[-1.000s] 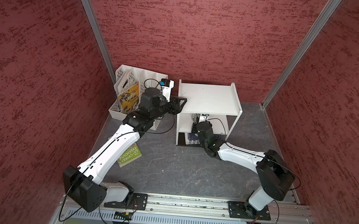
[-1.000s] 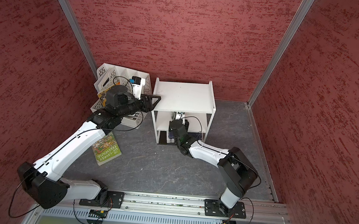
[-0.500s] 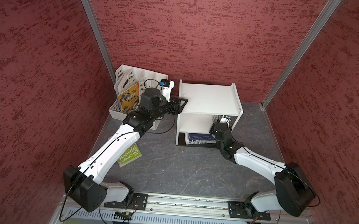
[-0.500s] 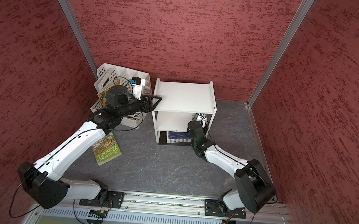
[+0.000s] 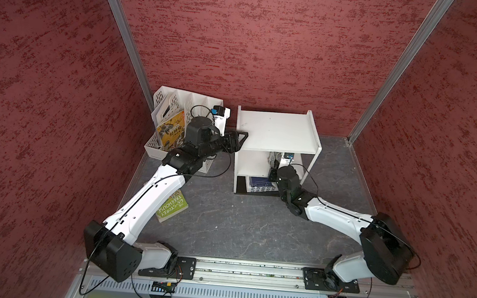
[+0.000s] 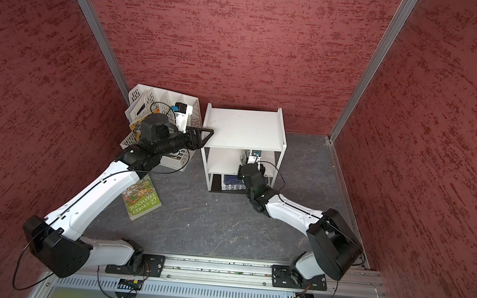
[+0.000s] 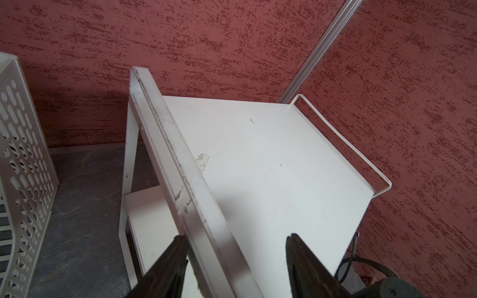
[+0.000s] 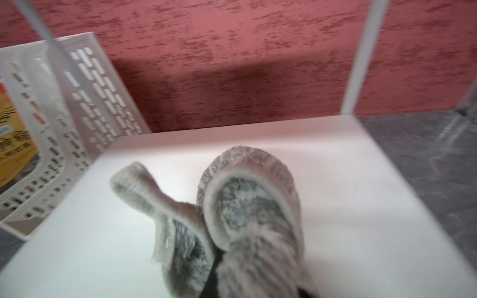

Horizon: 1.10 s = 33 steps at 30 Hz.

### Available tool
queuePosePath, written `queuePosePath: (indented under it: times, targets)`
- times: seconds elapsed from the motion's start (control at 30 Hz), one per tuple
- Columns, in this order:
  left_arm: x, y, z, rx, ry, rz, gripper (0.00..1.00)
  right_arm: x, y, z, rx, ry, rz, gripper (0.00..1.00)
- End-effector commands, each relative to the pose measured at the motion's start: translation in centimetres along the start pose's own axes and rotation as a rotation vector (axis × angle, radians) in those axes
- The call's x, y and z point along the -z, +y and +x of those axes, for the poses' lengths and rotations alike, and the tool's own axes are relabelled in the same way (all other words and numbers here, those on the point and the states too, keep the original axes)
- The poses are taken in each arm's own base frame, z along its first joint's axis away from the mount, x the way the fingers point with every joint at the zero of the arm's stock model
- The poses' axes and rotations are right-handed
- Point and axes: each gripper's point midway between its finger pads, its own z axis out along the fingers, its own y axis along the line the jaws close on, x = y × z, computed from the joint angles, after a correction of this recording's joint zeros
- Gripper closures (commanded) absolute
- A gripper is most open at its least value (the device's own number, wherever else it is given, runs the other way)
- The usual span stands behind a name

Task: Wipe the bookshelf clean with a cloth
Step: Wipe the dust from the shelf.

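file rack (image 5: 177,99): yellow book (image 5: 172,130) inside.
bookshelf (image 5: 273,132), bottom tier: blue book (image 5: 259,182).
left gripper (image 7: 236,240): spread, straddling bookshelf edge.
right gripper (image 5: 272,172): pinching cloth (image 8: 247,206), middle tier.

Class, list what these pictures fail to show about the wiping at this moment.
- Right tool: buried in the cloth in the right wrist view; behind the right arm in both top views.
- Titles of the books on the bookshelf's bottom board: too small in both top views, partly behind that arm.
- File rack: blurred in the right wrist view.
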Motion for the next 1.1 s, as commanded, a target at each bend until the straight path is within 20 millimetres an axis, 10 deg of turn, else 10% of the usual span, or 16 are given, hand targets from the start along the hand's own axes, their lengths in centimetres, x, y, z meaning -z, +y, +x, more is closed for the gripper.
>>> queuePosePath:
  times: [0.0, 0.23, 0.77, 1.07]
  targets:
    - [0.3, 2.1, 1.2, 0.012, 0.045, -0.079, 0.36, 1.2, 2.2, 10.4, 0.173, 0.316, -0.128, 0.99]
    - [0.9, 2.4, 1.0, 0.005, 0.045, -0.098, 0.36, 5.4, 1.8, 8.6, 0.148, 0.301, -0.183, 0.99]
    - [1.3, 3.0, 1.2, 0.015, 0.034, -0.117, 0.41, 18.1, -12.3, -0.2, -0.016, 0.136, 0.045, 0.97]
    - [1.0, 2.1, 1.4, 0.024, 0.042, -0.073, 0.42, 19.7, -9.8, -8.6, -0.158, -0.046, -0.189, 0.97]
